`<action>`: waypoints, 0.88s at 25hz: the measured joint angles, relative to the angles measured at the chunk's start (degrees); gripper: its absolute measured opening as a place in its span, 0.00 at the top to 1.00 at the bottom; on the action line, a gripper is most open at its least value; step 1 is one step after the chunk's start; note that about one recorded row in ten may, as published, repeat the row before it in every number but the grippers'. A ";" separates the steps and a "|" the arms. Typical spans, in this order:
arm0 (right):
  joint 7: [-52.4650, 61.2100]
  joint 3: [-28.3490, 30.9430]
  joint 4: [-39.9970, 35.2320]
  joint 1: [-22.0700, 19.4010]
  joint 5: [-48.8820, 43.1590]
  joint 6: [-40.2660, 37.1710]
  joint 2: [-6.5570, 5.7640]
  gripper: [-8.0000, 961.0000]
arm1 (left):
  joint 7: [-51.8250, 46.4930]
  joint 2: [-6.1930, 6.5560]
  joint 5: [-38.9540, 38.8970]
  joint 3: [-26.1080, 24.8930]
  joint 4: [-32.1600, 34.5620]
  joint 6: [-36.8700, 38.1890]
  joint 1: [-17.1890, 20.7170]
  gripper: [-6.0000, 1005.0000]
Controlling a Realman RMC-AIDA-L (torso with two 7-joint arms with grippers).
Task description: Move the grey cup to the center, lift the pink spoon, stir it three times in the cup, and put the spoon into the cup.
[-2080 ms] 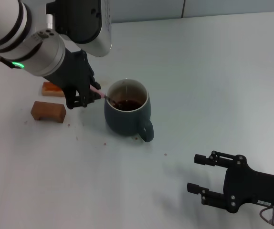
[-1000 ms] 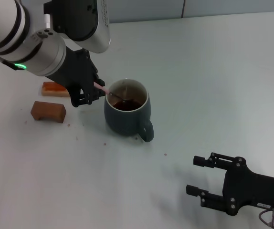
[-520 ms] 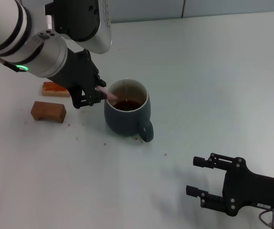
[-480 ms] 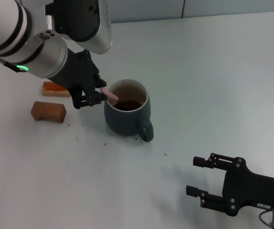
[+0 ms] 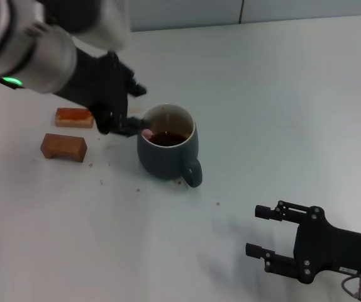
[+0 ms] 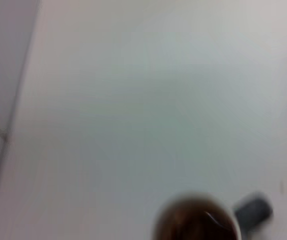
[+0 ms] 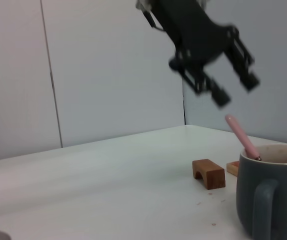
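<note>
As spoon (image 7: 242,136) leans in cup (image 5: 166,151)

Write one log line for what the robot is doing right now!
left gripper: open, above cup, spoon released | pink spoon: leaning in grey cup | right gripper: open, parked near table edge

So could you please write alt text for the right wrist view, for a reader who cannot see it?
A slim pink-handled spoon leans inside a rounded blue-grey ceramic mug, its handle sticking up past the rim. The black left gripper hangs open just above it, apart from the spoon. A brown arched wooden block stands on the white table behind.
</note>
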 joint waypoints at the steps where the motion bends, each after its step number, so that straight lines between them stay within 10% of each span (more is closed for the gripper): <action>1: 0.04 0.01 -0.03 0.04 0.00 0.00 0.00 0.30 | 0.83 0.04 -2.53 -1.95 1.31 0.35 0.68 0.50; 7: 0.07 0.13 -0.23 0.33 0.07 -0.01 0.00 0.30 | 7.85 0.03 -30.06 -18.61 -3.13 -2.26 5.99 0.48; 14: 0.10 0.13 -0.28 0.60 0.36 0.00 -0.07 0.30 | 23.54 0.17 -63.55 -30.73 -33.12 -3.59 11.91 0.47; 22: -0.11 0.19 -0.34 0.25 1.41 0.02 -0.19 0.30 | 53.35 0.16 -73.10 -34.00 -59.84 -0.39 18.12 0.47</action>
